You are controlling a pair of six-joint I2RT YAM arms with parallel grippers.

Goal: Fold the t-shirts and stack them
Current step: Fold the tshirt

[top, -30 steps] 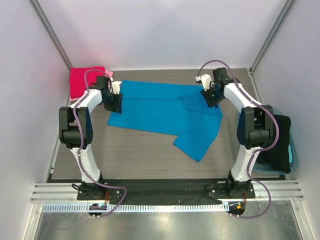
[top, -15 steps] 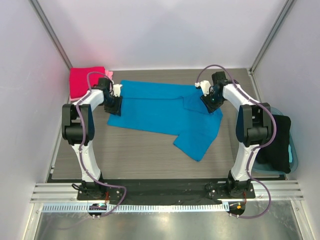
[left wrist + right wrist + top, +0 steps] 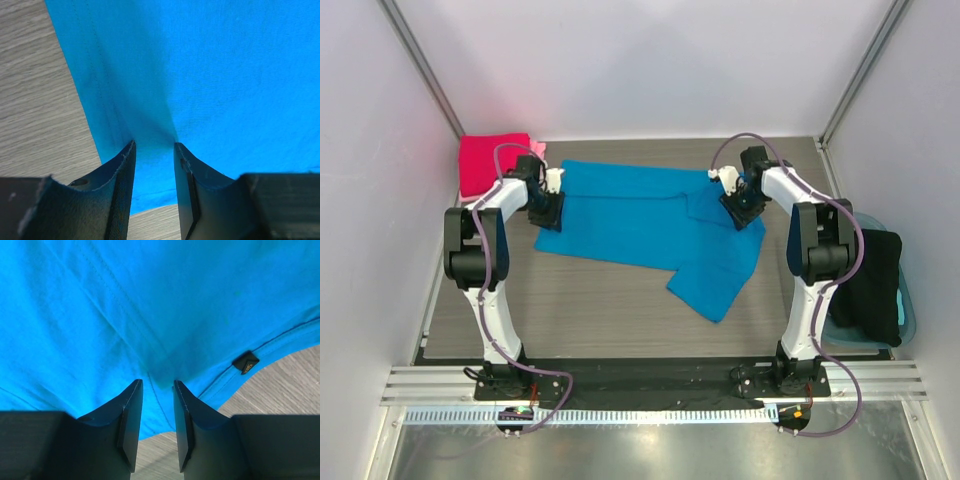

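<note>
A blue t-shirt point(image 3: 640, 215) lies spread on the grey wood-grain tabletop point(image 3: 600, 310), its long axis running side to side between the two arms. One loose flap trails toward the near edge on the right.

The left hand point(image 3: 154, 150) sits at the shirt's left end, just inside the edge. Its two dark fingers are drawn close but still a little apart over the blue cloth, and creases in the cloth run into the gap between them. The right hand point(image 3: 157, 387) sits at the shirt's right end, near a curved hem with a small dark tag. It also has its narrowly set fingers still apart over the blue cloth.

Each hand is therefore already on its own end, and the body of the shirt stretches away between them and toward the near edge.

A folded red t-shirt point(image 3: 490, 165) rests in the far left corner, closest to the left arm. A sliver of pink t-shirt point(image 3: 539, 150) shows beside it.

The next move likely turns on both ends travelling together across the short axis.
</note>
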